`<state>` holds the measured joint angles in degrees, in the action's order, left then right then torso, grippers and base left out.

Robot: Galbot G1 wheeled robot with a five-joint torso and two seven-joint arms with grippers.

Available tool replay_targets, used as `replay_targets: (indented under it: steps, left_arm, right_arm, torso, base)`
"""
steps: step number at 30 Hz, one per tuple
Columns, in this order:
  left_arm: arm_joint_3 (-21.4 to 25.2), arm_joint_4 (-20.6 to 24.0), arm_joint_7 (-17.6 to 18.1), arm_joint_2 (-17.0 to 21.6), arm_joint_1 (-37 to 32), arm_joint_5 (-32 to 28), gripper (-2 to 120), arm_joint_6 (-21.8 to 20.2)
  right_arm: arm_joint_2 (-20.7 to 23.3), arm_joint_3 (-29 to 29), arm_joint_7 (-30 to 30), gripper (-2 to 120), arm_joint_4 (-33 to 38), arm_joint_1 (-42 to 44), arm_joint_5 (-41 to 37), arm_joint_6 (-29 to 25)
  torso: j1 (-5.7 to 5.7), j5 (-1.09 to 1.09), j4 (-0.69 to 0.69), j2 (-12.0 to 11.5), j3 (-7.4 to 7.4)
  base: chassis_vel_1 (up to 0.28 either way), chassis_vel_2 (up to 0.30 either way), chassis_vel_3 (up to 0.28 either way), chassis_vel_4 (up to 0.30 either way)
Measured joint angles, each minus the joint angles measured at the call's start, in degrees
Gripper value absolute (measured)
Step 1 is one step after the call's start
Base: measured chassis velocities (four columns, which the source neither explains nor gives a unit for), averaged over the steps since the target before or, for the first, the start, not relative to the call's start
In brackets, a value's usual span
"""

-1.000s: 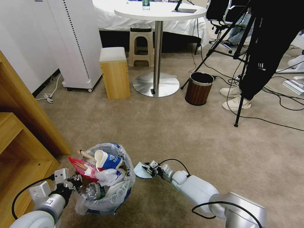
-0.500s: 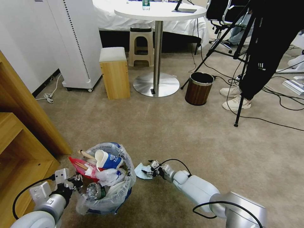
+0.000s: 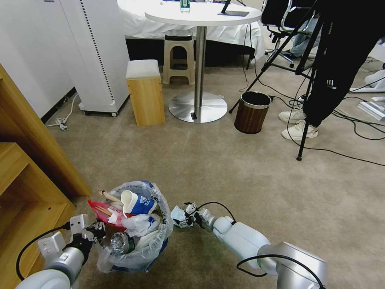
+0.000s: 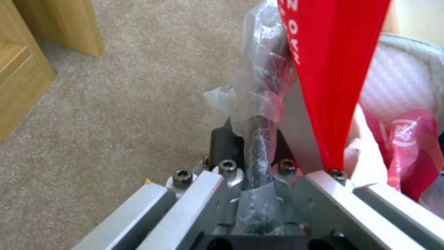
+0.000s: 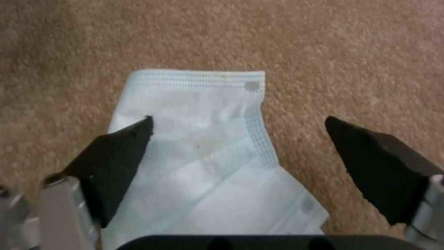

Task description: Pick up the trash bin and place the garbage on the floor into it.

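On the red wrapper (image 4: 333, 69) at the top of the left wrist view, white letters run sideways along its edge; only something like "Z" and "O" can be made out, the rest being cut off. The blue-and-white cup (image 3: 136, 204) in the bin (image 3: 158, 245), lower left of the head view, bears a white emblem too small to read. White marks on the dark trousers (image 3: 331, 84) at the right cannot be read either.
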<state>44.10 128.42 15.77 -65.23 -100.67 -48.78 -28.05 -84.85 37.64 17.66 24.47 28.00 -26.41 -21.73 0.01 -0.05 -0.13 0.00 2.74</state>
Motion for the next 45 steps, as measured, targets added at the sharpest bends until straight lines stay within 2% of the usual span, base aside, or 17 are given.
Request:
replay_targets:
  steps: [4, 7, 9, 11, 17, 24, 30, 38, 41, 45]
  left_arm:
    - [-0.18, 0.25, 0.0, -0.14, 0.02, -0.01, 0, 0.0]
    - [-0.29, 0.42, 0.0, -0.19, -0.01, -0.01, 0, 0.0]
    - [-0.3, 0.74, -0.01, -0.18, -0.12, -0.03, 0, 0.01]
    - [-0.32, 0.86, -0.02, -0.17, -0.17, -0.05, 0, 0.0]
    - [-0.32, 1.12, -0.11, -0.18, -0.43, -0.05, 0, 0.11]
    - [-0.31, 1.35, -0.18, -0.21, -0.53, -0.08, 0, 0.24]
    - [-0.39, 1.35, -0.21, -0.21, -0.45, -0.12, 0, 0.35]
    - [-0.87, 1.02, -0.25, -0.37, -0.24, 0.07, 0, 0.45]
    - [-0.9, 0.9, -0.25, -0.45, -0.24, 0.14, 0, 0.49]
    - [-0.91, 0.75, -0.28, -0.59, -0.29, 0.26, 0, 0.59]
  right_arm:
    - [0.09, -0.02, 0.14, 90, -0.35, -0.07, 0.27, -0.07]
    - [-0.02, -0.06, 0.18, 84, -0.75, -0.05, 0.5, -0.21]
    - [-0.25, -0.05, 0.19, 73, -1.13, 0.02, 0.74, -0.41]
    - [-0.5, -0.1, 0.2, 71, -1.36, 0.04, 0.77, -0.53]
    - [-1.22, -0.21, 0.16, 49, -1.68, 0.11, 0.83, -0.78]
    - [-1.4, -0.28, -0.04, 48, -1.74, 0.29, 0.79, -1.27]
    - [-1.31, -0.32, -0.51, 40, -1.72, 0.37, 0.78, -1.45]
    - [-0.97, -0.29, -0.66, 5, -1.6, 0.76, 1.18, -2.16]
    - [-0.91, -0.29, -0.61, 0, -1.57, 0.79, 1.22, -2.4]
    - [-0.32, -0.26, -0.34, 0, -0.72, 0.79, 1.12, -2.84]
  torso:
    - [0.0, 0.01, 0.0, 0.0, 0.0]
    - [0.0, 0.0, 0.0, 0.0, 0.0]
    - [0.0, 0.0, 0.0, 0.0, 0.0]
    - [0.0, 0.0, 0.0, 0.0, 0.0]
    - [0.0, 0.0, 0.0, 0.0, 0.0]
    - [0.0, 0.0, 0.0, 0.0, 0.0]
    - [0.0, 0.0, 0.0, 0.0, 0.0]
    - [0.0, 0.0, 0.0, 0.0, 0.0]
    - [0.0, 0.0, 0.0, 0.0, 0.0]
    - [0.0, 0.01, 0.0, 0.0, 0.0]
  base:
    - [0.0, 0.0, 0.0, 0.0]
    - [0.0, 0.0, 0.0, 0.0]
    - [0.0, 0.0, 0.0, 0.0]
    - [0.0, 0.0, 0.0, 0.0]
    - [0.0, 0.0, 0.0, 0.0]
    - [0.0, 0.0, 0.0, 0.0]
    - [0.0, 0.0, 0.0, 0.0]
    - [0.0, 0.0, 0.0, 0.0]
    - [0.0, 0.0, 0.0, 0.0]
    - [0.0, 0.0, 0.0, 0.0]
